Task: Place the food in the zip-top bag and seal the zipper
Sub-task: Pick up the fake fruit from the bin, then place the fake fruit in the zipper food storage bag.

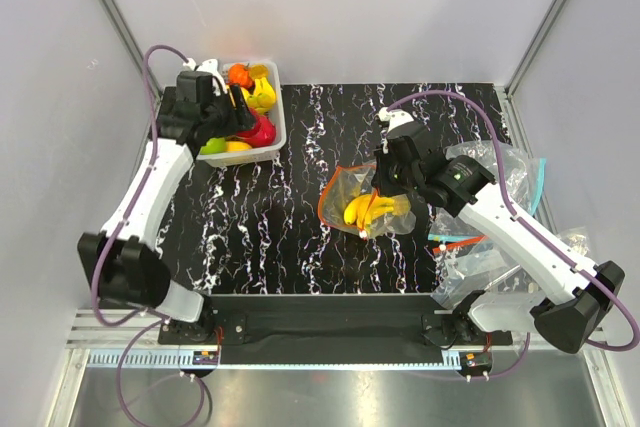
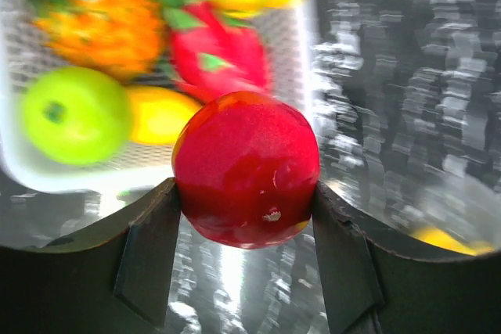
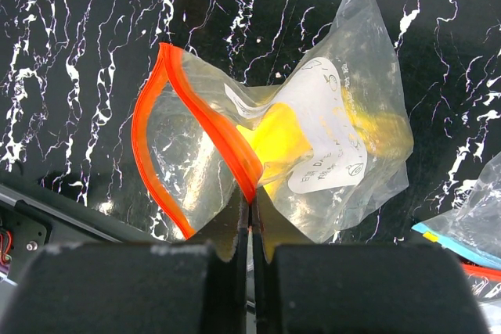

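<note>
Jaws of the left gripper (image 2: 246, 217) clench on a glossy red plastic apple (image 2: 246, 166); jaws of the right gripper (image 3: 249, 220) pinch the orange-red zipper strip (image 3: 221, 140) of a clear thin plastic zip-top bag (image 3: 364, 60).
Held apple hangs at the rim of a white mesh bin (image 2: 78, 177) holding 1 green plastic apple (image 2: 74, 113), 1 yellow fruit (image 2: 156, 113) and other blurred pieces. On the black, white-veined bench (image 3: 78, 37) the bag's mouth gapes in a loop, with 1 yellow plastic banana bunch (image 3: 274, 134) inside beside its white printed patch (image 3: 329, 134). A second clear bag (image 3: 477, 209), teal-blue strip at its edge, lies just beside.
</note>
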### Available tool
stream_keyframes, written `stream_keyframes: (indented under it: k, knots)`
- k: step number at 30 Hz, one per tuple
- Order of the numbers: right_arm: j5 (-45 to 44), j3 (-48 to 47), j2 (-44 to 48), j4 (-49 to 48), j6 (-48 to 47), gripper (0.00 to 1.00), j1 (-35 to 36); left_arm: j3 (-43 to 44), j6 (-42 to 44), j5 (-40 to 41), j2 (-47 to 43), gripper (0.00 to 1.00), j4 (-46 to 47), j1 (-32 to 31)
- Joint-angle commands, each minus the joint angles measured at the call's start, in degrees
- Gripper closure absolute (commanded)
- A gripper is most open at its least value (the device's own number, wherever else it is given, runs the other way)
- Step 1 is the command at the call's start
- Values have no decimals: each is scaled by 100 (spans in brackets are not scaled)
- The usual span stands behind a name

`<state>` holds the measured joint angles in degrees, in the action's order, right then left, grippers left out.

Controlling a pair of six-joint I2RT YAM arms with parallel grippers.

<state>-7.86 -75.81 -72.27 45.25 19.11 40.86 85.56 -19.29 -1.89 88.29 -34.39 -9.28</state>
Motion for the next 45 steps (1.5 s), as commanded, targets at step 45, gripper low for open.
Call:
stream_keyframes:
  k: [45]
  knots:
    - [74, -514, 20, 458, 277, 100, -17, -1859, -1490, -1068, -639, 72, 2911, -4046]
